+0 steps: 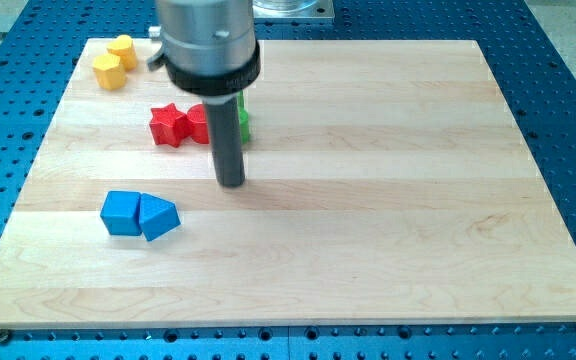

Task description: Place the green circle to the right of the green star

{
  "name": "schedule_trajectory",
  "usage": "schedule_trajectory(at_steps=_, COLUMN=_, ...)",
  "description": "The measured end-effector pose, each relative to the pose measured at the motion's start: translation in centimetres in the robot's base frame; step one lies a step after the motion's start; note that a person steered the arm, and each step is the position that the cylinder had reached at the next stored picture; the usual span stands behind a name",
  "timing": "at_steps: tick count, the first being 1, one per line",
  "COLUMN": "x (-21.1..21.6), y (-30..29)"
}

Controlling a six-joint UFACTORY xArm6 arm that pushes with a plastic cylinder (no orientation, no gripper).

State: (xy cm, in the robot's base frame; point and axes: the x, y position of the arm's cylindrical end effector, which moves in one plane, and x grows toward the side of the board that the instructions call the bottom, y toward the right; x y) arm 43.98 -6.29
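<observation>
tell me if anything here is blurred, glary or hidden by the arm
Camera view: even, soft light, faint shadows only; the board is sharp and free of glare. The arm's housing looms large and slightly soft, hiding most of a green block. My tip stands clear of the blue blocks.

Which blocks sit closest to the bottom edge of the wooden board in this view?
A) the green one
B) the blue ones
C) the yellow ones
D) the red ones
B: the two blue blocks lie lowest in the view, below and to the left of my tip, while the red blocks, the green block and the yellow blocks all sit nearer the view's top.
</observation>
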Motion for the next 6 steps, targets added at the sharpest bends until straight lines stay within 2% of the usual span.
schedule_trajectory(at_steps=3, x=-12.0, y=0.0)
schedule_trajectory(at_steps=4, x=-11.9, y=-0.9)
schedule_trajectory(at_steps=6, x=-10.0, y=-10.6)
